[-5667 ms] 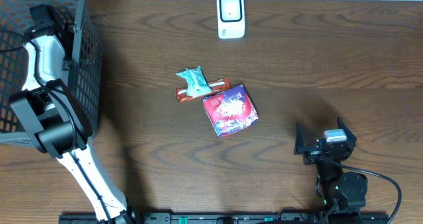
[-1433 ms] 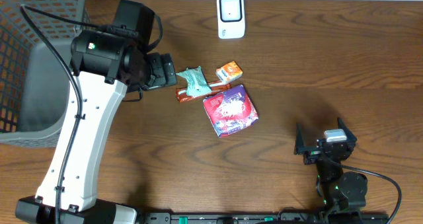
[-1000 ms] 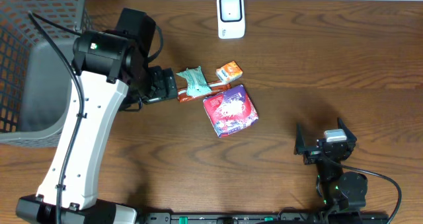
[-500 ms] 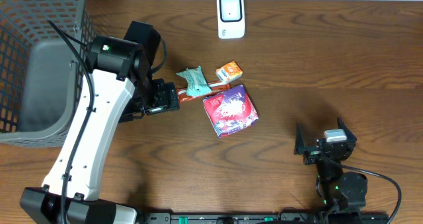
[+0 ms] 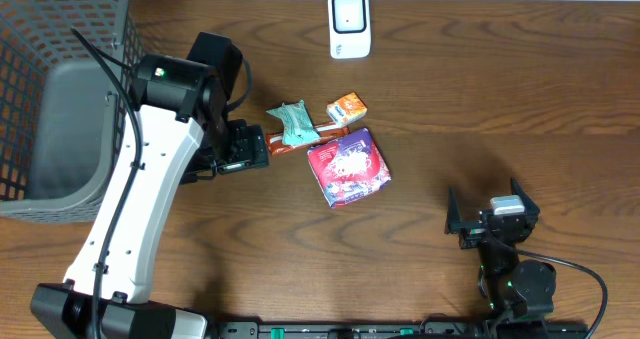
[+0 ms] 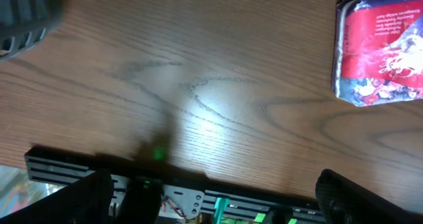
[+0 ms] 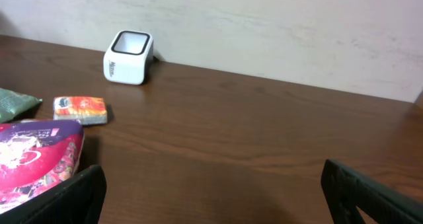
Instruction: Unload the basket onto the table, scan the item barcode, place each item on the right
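Left gripper [image 5: 252,147] spread wide, empty, just beside the red bar [image 5: 326,131] end — right gripper [image 5: 489,217] likewise spread, empty, well apart from the red pouch [image 5: 348,168].

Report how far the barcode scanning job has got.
Done: nothing that shows; the red pouch, orange box and red bar lie on the table, away from the scanner. In hand: nothing; the left tool hangs open beside the red bar, the right tool open too. Left: grasp an item and present its barcode.

A dark wooden table [image 5: 480,99] meets a pale wall [image 7: 264,26].
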